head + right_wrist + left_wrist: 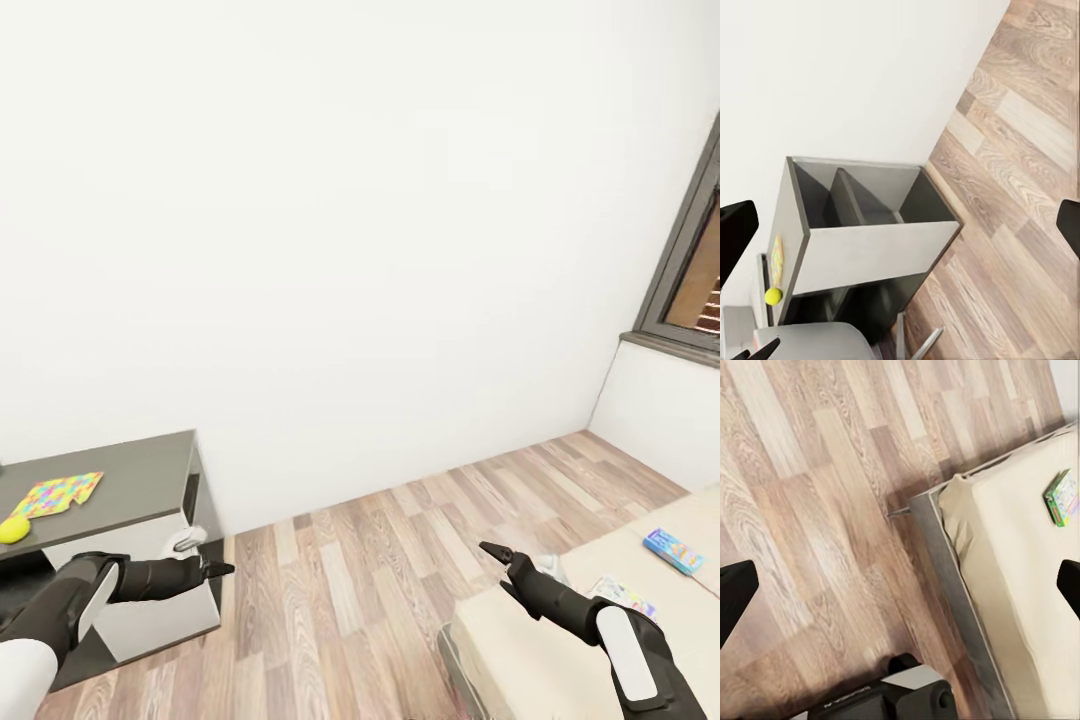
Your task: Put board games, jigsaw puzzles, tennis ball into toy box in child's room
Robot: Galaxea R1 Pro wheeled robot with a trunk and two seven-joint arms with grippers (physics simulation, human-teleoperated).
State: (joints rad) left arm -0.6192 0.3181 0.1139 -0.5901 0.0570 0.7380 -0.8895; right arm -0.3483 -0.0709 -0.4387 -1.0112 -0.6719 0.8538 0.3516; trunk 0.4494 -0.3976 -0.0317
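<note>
The right hand [497, 549], fingers spread and empty, hovers over the near-left corner of the bed [520, 640], nearer than the likewise parted left hand [222, 570] to the board games [672, 550] lying to its right, toward the bed's far edge.

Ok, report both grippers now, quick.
Left gripper: open, holding nothing.
Right gripper: open, holding nothing.

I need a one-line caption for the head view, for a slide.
Both end effectors hang empty between a grey cabinet holding jigsaw puzzle and tennis ball, and the bed.
</note>
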